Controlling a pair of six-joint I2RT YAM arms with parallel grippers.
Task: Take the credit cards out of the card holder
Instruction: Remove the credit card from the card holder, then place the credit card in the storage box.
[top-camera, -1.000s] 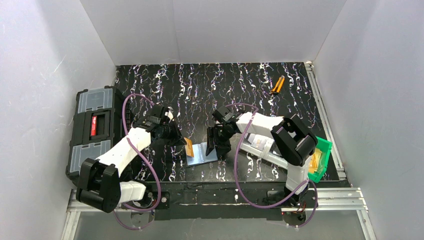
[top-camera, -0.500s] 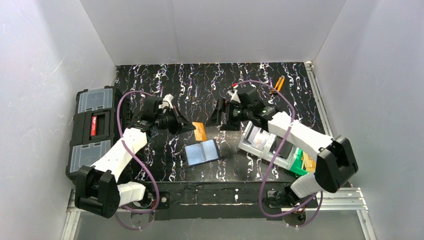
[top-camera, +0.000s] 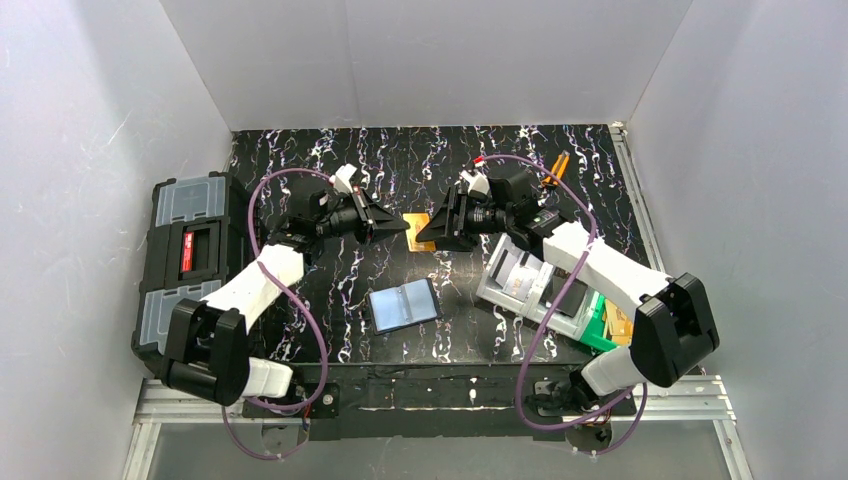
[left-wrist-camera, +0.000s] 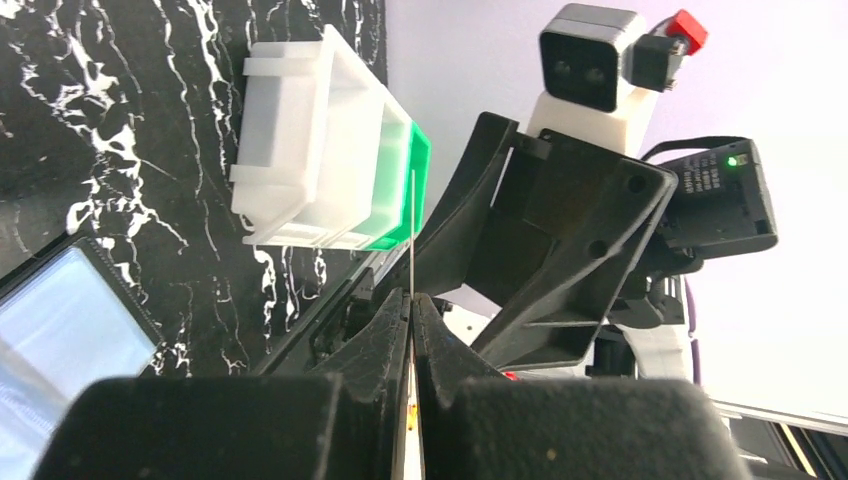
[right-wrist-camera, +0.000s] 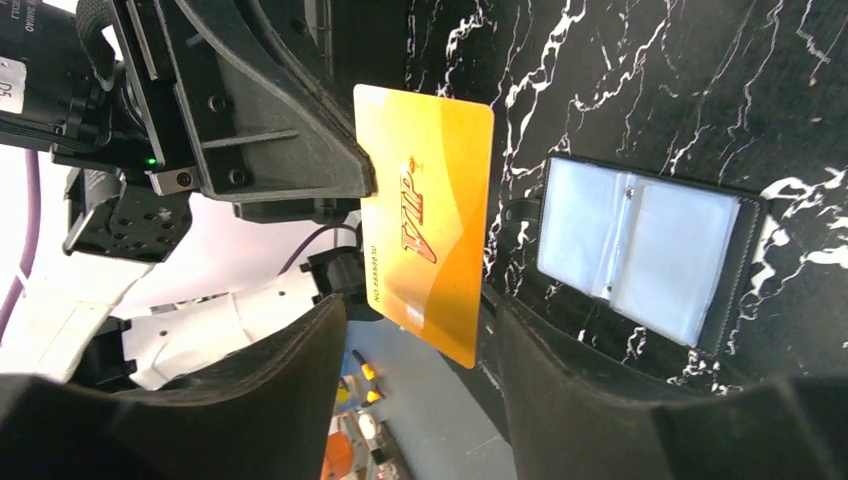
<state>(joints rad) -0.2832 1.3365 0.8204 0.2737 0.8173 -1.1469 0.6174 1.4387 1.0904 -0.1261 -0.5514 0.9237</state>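
Note:
The card holder (top-camera: 403, 304) lies open on the black marbled table, its glossy pale pockets facing up; it also shows in the right wrist view (right-wrist-camera: 640, 250). My left gripper (top-camera: 385, 222) is shut on an orange credit card (top-camera: 418, 220), held in the air behind the holder. In the left wrist view the card (left-wrist-camera: 411, 230) is edge-on between the fingertips of the left gripper (left-wrist-camera: 411, 298). My right gripper (top-camera: 440, 232) faces it, open. The card's (right-wrist-camera: 425, 220) free end hangs between the spread fingers of the right gripper (right-wrist-camera: 420, 320), with a gap on both sides.
A black toolbox (top-camera: 185, 262) stands at the left edge. A grey bin (top-camera: 525, 285) and a green bin (top-camera: 600, 325) sit under the right arm. An orange-handled tool (top-camera: 555, 168) lies at the back right. White walls enclose the table.
The left gripper has lifted the orange card up and back, away from the holder. The right gripper let go of the holder, opened and swung up to face the card.

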